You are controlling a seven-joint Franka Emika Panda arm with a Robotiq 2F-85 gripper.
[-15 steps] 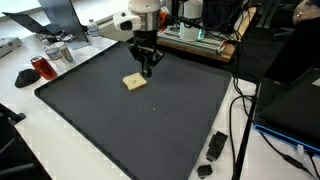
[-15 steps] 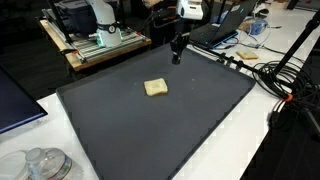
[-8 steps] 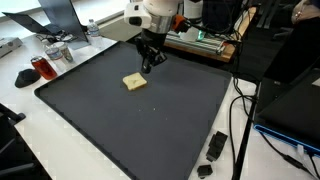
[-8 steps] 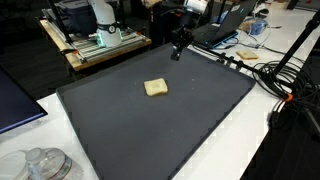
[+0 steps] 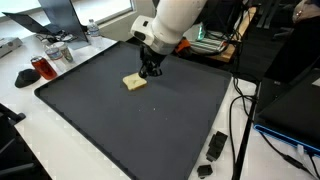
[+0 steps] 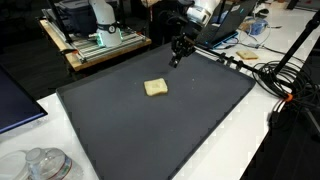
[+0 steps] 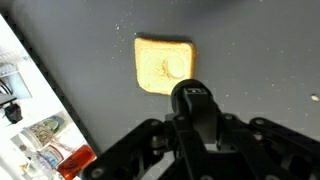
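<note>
A flat, pale yellow square piece [image 5: 134, 82] [image 6: 155, 88] lies on the large dark mat [image 5: 150, 130] [image 6: 170, 125], toward its far side. My gripper [image 5: 150, 70] [image 6: 176, 58] hangs just above the mat beside the piece, a little apart from it, on an arm that leans in at a tilt. In the wrist view the yellow piece [image 7: 164, 65] sits just beyond my fingertips [image 7: 190, 98]. The jaws are closed on a small black thing.
A red can [image 5: 40, 68] and a dark computer mouse stand off the mat's edge. Two small black devices [image 5: 216, 146] and cables [image 6: 270, 75] lie on the white table. A wooden rack with equipment [image 6: 95, 42] stands behind the mat.
The arm has tipped from upright to a slant and the gripper has shifted slightly over the mat. It stays closed on a small black thing. The yellow piece has not moved.
</note>
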